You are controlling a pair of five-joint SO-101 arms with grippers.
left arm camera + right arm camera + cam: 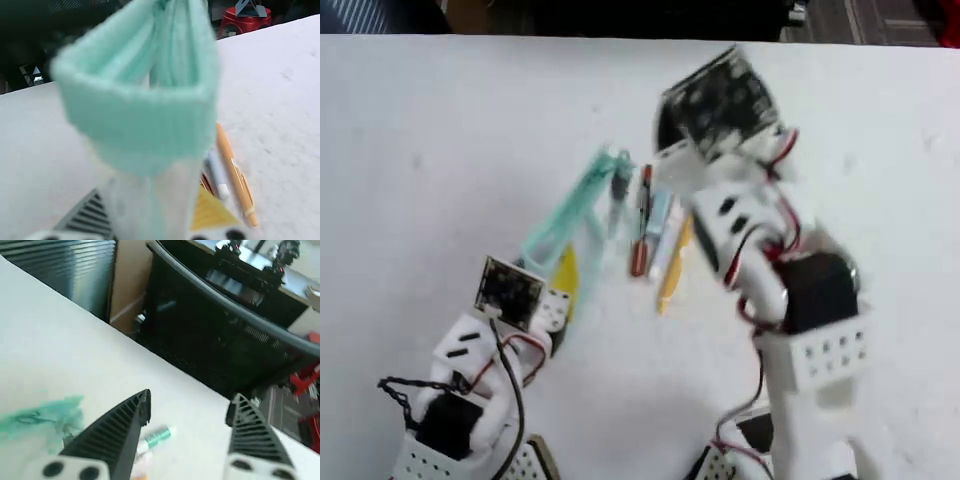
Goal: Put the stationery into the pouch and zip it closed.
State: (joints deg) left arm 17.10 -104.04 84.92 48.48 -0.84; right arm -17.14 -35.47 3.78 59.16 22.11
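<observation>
Left gripper (150, 195) apparently clamps pouch (140, 105) beside pens (650, 235).

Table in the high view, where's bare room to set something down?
Bare table left of the pouch, and more right of the right arm. Crowded in the middle: pens lie between pouch and right arm.

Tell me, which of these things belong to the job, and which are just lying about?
For the job:
- pouch, held in the left gripper
- orange pen, red pen and white pen, lying on the table beside it
- the open right gripper

Just lying about:
- red stool and black mesh chair, beyond the table
</observation>
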